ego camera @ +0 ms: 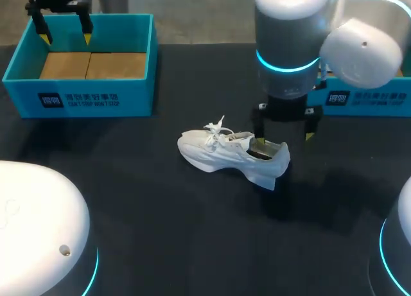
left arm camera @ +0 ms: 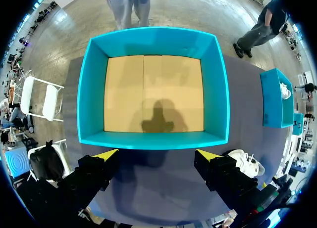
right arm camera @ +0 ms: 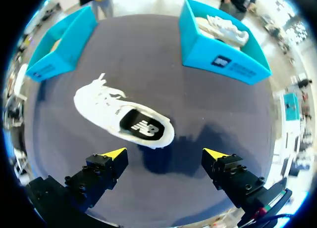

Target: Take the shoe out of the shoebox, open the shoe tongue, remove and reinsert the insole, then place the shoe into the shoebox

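Note:
A white shoe (ego camera: 231, 153) lies on its sole in the middle of the dark table, toe toward my left, laces loose. In the right wrist view the shoe (right arm camera: 124, 120) shows a dark insole (right arm camera: 141, 127) inside its opening. My right gripper (ego camera: 286, 138) hangs just above the heel, open (right arm camera: 164, 154), with nothing between its fingers; the shoe is ahead of it, apart from both tips. A blue shoebox (ego camera: 138, 84) at the back left is empty, showing a cardboard floor (left arm camera: 153, 92). My left gripper (ego camera: 64, 34) hovers open (left arm camera: 156, 154) over that box's near wall.
A second blue box (ego camera: 369, 98) stands at the back right, partly hidden by my right arm; it holds another white shoe (right arm camera: 225, 27). Dark table surface (ego camera: 160, 232) stretches in front of the shoe. The rounded white arm bases (ego camera: 38, 225) fill the near corners.

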You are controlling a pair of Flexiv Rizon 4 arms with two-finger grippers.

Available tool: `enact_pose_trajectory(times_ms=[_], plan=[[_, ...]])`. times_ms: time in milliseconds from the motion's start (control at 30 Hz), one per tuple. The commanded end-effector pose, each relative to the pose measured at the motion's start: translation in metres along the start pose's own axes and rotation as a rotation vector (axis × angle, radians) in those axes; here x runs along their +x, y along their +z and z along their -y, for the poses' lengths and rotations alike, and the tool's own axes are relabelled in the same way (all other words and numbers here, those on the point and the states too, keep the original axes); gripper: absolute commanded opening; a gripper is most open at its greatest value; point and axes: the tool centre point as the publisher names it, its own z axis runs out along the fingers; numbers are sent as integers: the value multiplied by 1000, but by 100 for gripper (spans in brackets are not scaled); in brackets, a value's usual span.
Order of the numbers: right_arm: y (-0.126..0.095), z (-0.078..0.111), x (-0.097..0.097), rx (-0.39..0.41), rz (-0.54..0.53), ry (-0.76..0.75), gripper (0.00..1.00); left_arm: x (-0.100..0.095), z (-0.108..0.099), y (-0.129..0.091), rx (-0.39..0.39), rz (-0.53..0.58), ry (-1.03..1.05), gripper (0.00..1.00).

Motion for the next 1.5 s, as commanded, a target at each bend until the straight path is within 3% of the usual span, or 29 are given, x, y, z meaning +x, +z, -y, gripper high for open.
enact_pose_trajectory(times_ms=[33,100,733,867,933,1100,1267,1500], plan=[[-23,7,-9,-56,-158,-160,100,0,0,0,-1,1,0,100],[-30,7,-7,-51,-138,-247,100,0,0,0,-1,1,0,100],[-30,7,-7,-51,-138,-247,100,0,0,0,-1,1,0,100],[-30,-6,-15,-210,-222,-609,100,0,0,0,-1,1,0,100],[-30,-10,-21,-273,-316,-765,100,0,0,0,-1,1,0,100],[-31,-18,-38,-383,-434,-1099,100,0,0,0,-1,1,0,100],[-28,-25,-52,-427,-504,-1392,100,0,0,0,-1,1,0,100],[-23,-28,-64,-447,-453,-1697,100,0,0,0,-1,1,0,100]])
